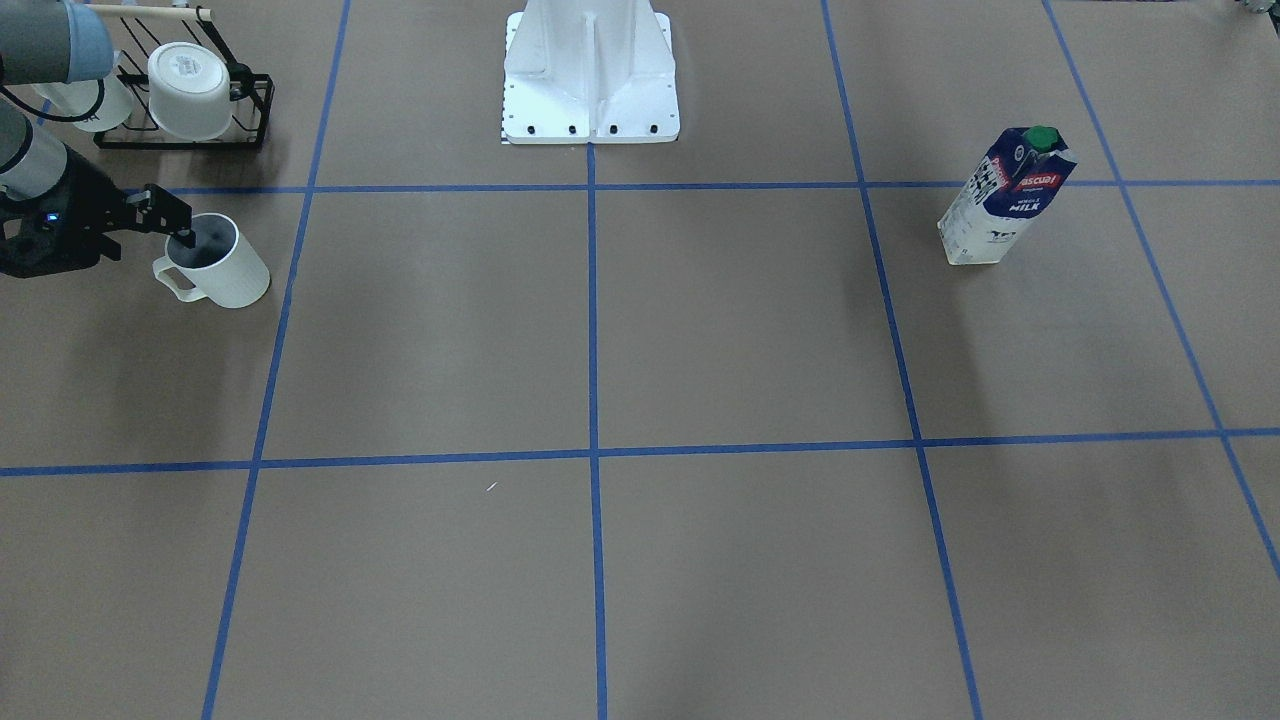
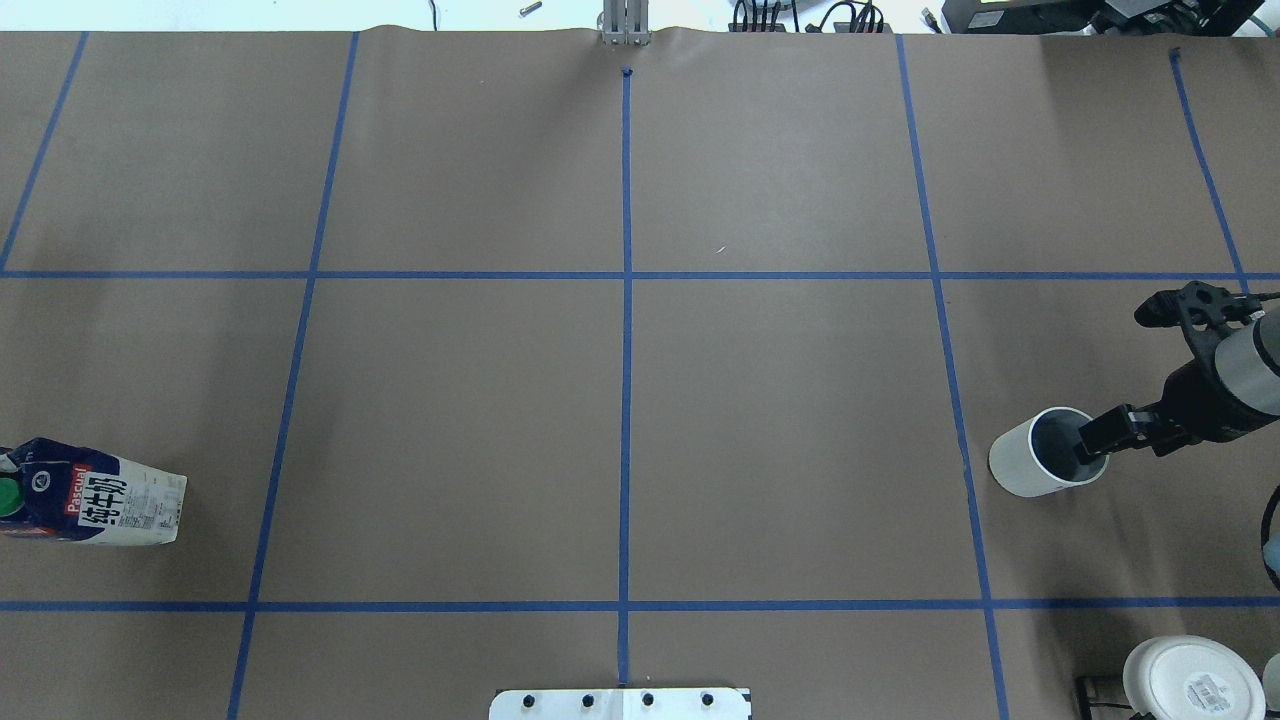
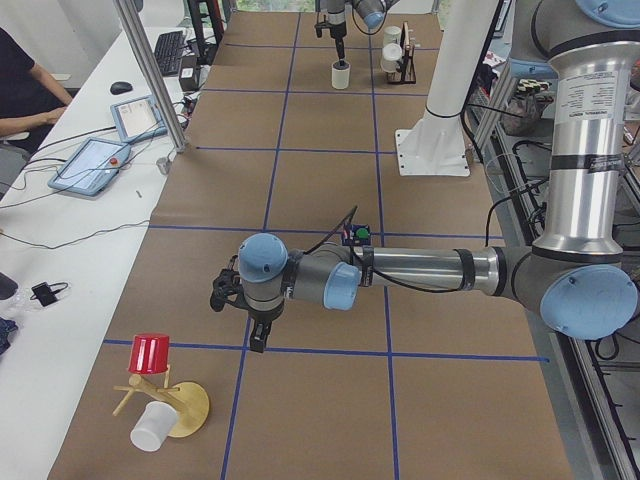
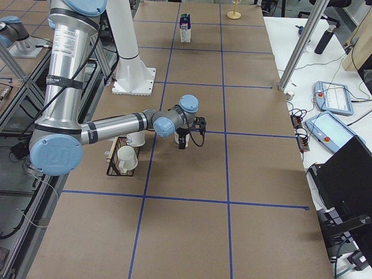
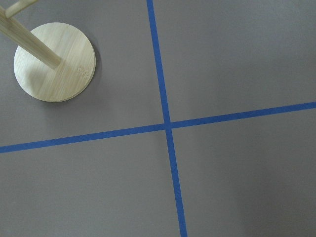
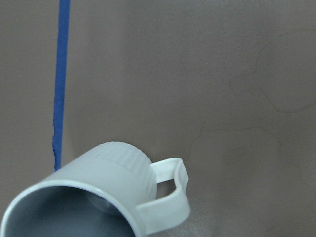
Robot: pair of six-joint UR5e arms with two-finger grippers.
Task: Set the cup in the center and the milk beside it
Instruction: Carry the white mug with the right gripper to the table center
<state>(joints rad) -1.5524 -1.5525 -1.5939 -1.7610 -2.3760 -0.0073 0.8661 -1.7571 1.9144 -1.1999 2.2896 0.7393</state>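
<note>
Ribbed white cup (image 1: 222,268) stands at the robot's right end of our paper-covered bench (image 1: 640,330); the boxy milk (image 1: 1003,200) carton stands upright far left.
The right claw (image 1: 184,238) dips a finger over the cup's round rim. It stands wide open and does not pinch, and the left claw (image 3: 258,338) stands open too.

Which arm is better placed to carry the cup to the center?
Right. The right gripper is at the cup, one finger inside its rim; the left gripper hangs far away by the wooden stand.
</note>
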